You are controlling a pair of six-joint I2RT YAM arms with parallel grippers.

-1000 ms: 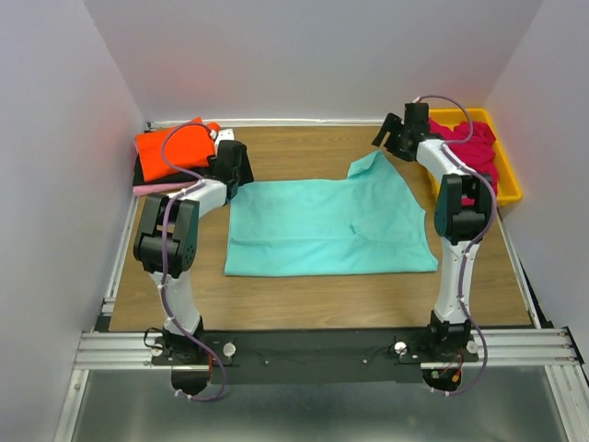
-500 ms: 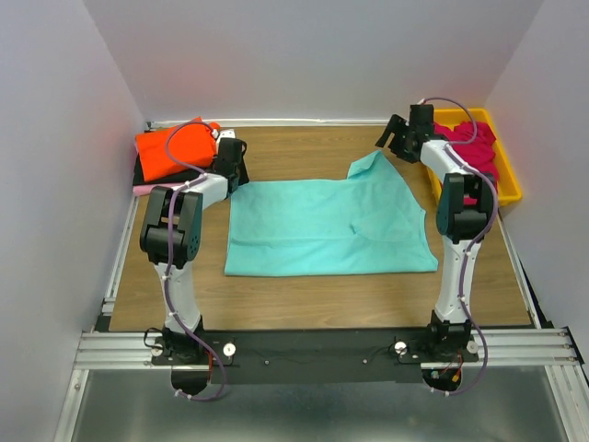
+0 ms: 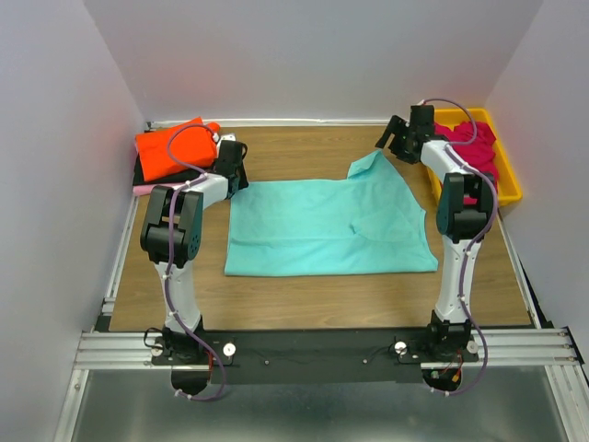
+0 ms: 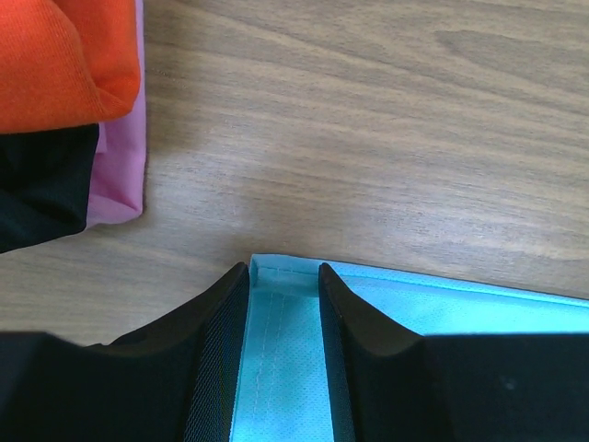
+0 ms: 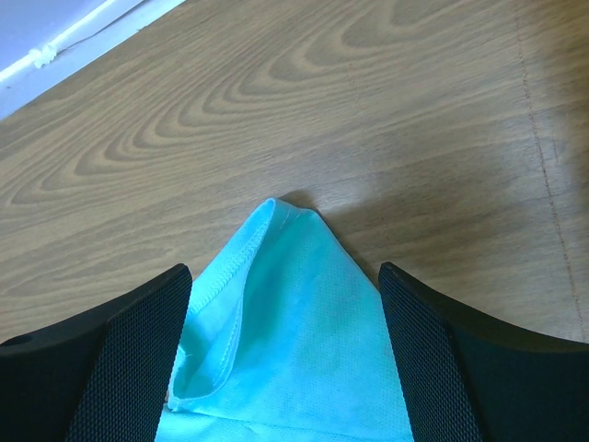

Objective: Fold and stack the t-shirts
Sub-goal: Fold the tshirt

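A turquoise t-shirt (image 3: pixel 327 226) lies spread flat mid-table, one sleeve (image 5: pixel 294 304) pointing to the far right. My left gripper (image 3: pixel 241 181) is low at its far-left corner (image 4: pixel 276 276). The jaws stand partly closed, and the hem lies flat in the narrow gap between them. One finger (image 4: pixel 354 322) rests on the cloth. My right gripper (image 3: pixel 384 144) hangs wide open over the sleeve tip, fingers apart on either side of it and not touching. Folded orange (image 3: pixel 170 147), black (image 4: pixel 37 184) and pale pink (image 4: pixel 120 166) t-shirts are stacked at the far left.
A yellow tray (image 3: pixel 509 189) at the far right holds crumpled magenta t-shirts (image 3: pixel 474 152). White walls close in the table on three sides. The stack sits just left of my left gripper. Bare wood lies between the turquoise shirt and the back wall.
My left gripper's jaws have narrowed around the shirt's far-left corner, and that arm has drawn in slightly. The right gripper has shifted a little to the right above the sleeve tip.
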